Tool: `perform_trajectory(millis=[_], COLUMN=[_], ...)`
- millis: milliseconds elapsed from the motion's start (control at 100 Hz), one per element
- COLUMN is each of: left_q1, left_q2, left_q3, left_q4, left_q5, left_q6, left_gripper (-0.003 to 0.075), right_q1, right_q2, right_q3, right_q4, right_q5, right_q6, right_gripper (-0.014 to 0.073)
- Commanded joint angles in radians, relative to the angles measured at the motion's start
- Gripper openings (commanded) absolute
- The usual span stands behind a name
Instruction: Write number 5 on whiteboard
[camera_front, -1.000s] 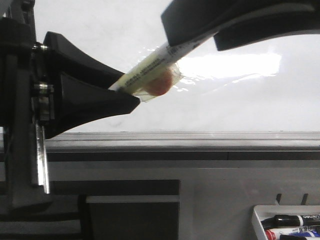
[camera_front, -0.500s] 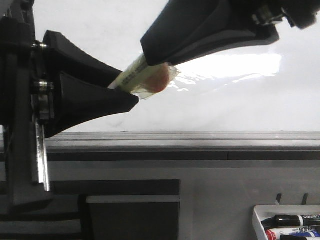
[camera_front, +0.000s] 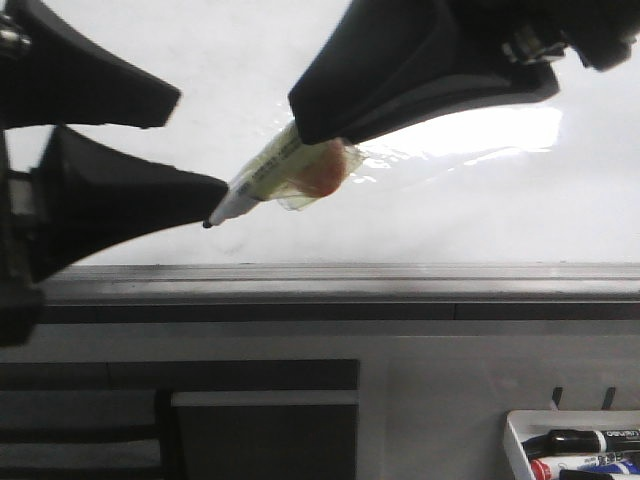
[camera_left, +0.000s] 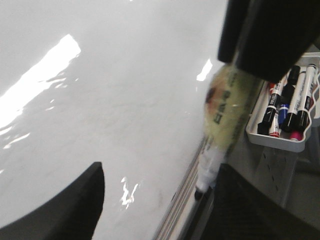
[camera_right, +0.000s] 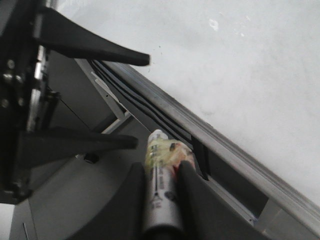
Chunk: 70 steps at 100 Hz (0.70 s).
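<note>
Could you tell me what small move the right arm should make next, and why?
Probably ease the yellow-wrapped marker, shut in the right gripper, tip-first toward the glossy white whiteboard. Its dark tip is bare, the left gripper stands open beside it, and no stroke shows yet.

From my remote station, the front view shows a grey metal ledge (camera_front: 400, 285) running left to right, with a dark strip just beneath it. Below, I see a pale grey panel (camera_front: 480, 370) and, to the left, a dark recess (camera_front: 260, 440). At near right sits a white tray (camera_front: 520, 445) holding spare markers (camera_front: 585, 440). A bright light glare (camera_front: 490, 130) lies above the ledge.
</note>
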Motion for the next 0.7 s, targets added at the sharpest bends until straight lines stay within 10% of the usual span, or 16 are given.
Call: perform_trajectory(millis=[0, 690], left_q1=[-0.004, 0.114], left_q2=[-0.093, -0.297], left_q3=[-0.028, 0.043], left_q4=[-0.141, -0.268], left_q5=[0.023, -0.066], left_q6=[-0.007, -0.007], left_gripper=[0.0437, 0.0363], right_q1=[-0.024, -0.203], right_q2=[0.0, 0.241], right_q3=[-0.062, -0.431], right_q4=[0.006, -0.027], right_q5=[-0.045, 0.106], right_q6=[0.0, -0.048], right_gripper=[-0.0061, -0.0061])
